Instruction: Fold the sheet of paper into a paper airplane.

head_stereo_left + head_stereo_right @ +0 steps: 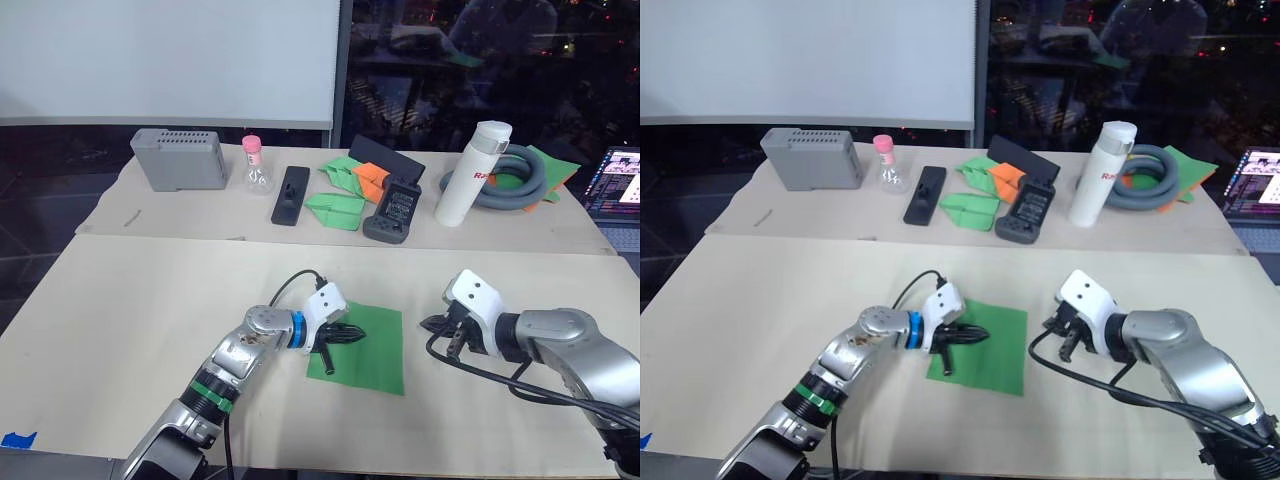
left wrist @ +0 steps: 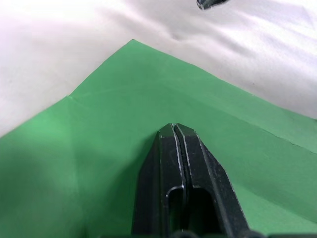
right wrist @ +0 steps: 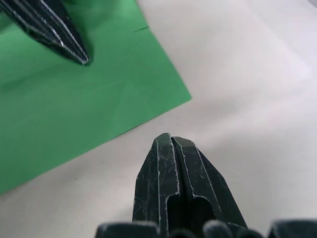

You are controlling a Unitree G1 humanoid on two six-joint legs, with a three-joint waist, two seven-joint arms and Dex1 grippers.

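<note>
The sheet of paper (image 1: 362, 347) lies flat on the counter (image 1: 140, 300). The left gripper (image 1: 358, 335), fingers pressed together, rests on it. The right gripper (image 1: 428, 323), fingers also pressed together, sits just beside its edge.

Head stereo pair looking forward-down over the table (image 1: 120, 300), wrist cameras close above the shared sheet of paper (image 2: 99, 129)

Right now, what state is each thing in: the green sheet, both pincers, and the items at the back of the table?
Green sheet: flat, unfolded, faint creases.
Left pincer: shut, tips over the sheet.
Right pincer: shut, off the sheet, beside its edge.
White bottle: upright, capped.
Small flask: upright, pink cap on.
Green paper planes: folded.
Laptop: open, screen lit.
</note>
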